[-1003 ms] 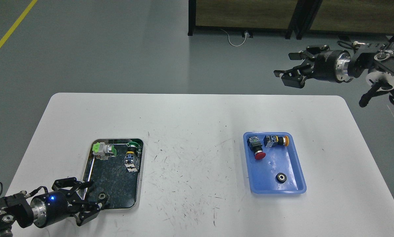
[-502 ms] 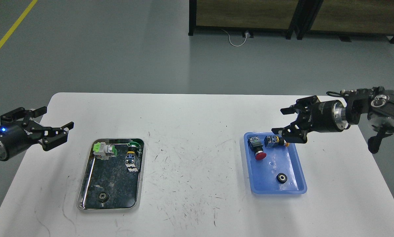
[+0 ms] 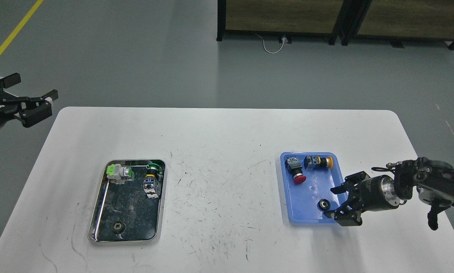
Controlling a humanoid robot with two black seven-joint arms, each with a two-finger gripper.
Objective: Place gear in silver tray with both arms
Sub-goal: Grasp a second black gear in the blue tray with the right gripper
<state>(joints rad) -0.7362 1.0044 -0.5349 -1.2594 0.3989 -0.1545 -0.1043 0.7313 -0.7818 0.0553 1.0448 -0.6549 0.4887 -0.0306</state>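
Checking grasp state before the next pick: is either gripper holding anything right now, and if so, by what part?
Nothing is held. The left gripper is open off the table's left edge; the right gripper is open beside the black gear in the blue tray.

On the desk [image 3: 227,151], the silver tray [image 3: 98,212] sits at nine o'clock, a gear [image 3: 118,226] lying inside at its six o'clock end. Out at three o'clock sits the plastic tray [image 3: 342,189], a second gear [image 3: 323,205] lying inside, push-button switches [image 3: 306,167] at twelve.
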